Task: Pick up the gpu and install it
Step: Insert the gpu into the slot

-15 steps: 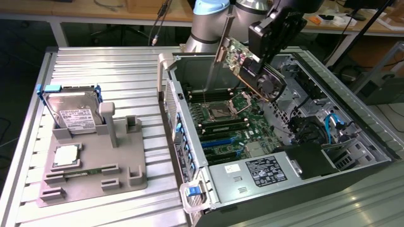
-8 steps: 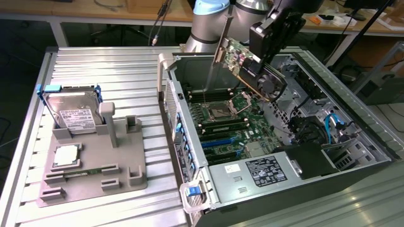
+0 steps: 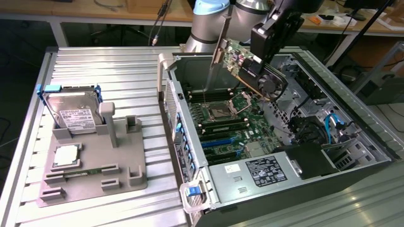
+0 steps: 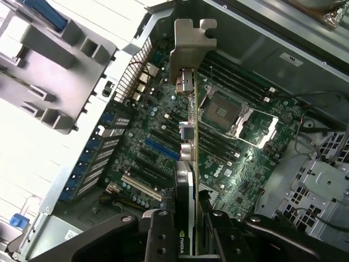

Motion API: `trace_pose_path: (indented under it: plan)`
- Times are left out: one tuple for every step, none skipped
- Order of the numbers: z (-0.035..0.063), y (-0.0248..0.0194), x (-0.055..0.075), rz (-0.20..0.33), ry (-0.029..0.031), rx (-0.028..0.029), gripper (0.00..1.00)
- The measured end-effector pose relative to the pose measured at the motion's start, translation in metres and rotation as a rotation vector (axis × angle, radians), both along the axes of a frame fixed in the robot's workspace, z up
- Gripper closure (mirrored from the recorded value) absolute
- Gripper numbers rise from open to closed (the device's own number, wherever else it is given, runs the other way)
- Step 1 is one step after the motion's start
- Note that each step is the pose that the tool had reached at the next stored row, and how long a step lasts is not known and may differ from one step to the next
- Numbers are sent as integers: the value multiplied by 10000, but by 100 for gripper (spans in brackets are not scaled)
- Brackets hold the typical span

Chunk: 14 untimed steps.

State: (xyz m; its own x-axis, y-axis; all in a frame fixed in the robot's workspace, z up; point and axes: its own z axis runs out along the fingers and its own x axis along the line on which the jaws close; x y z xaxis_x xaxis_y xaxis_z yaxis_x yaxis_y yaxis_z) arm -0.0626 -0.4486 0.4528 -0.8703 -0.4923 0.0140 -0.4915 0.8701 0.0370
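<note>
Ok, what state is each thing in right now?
computer case, side open, motherboard exposed.
hand, shut on the gpu.
gpu, held above the motherboard, not seated.
processor socket, lid flipped open, empty.
hard drive, standing in the gray holder.
processor chip, lying flat on the gray holder.

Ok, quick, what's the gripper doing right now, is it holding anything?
Gripper: closed on the graphics card, which hangs above the open computer case.
</note>
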Motion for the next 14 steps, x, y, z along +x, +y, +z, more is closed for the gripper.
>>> trace_pose_path:
  plan:
    - [0,0,0,77,0,0,73]
    - [0,0,0,156,0,0,73]
    - [0,0,0,240,0,-1,73]
    - [0,0,0,309,0,0,73]
    - [0,0,0,392,0,0,73]
    - [0,0,0,465,0,0,73]
    - [0,0,0,541,0,0,73]
    - [0,0,0,623,0,0,73]
    - [0,0,0,703,0,0,73]
    - [0,0,0,823,0,0,73]
    - [0,0,0,912,0,0,73]
    - [0,0,0,989,0,0,73]
    - [0,0,0,1075,0,0,73]
    - [0,0,0,1166,0,0,73]
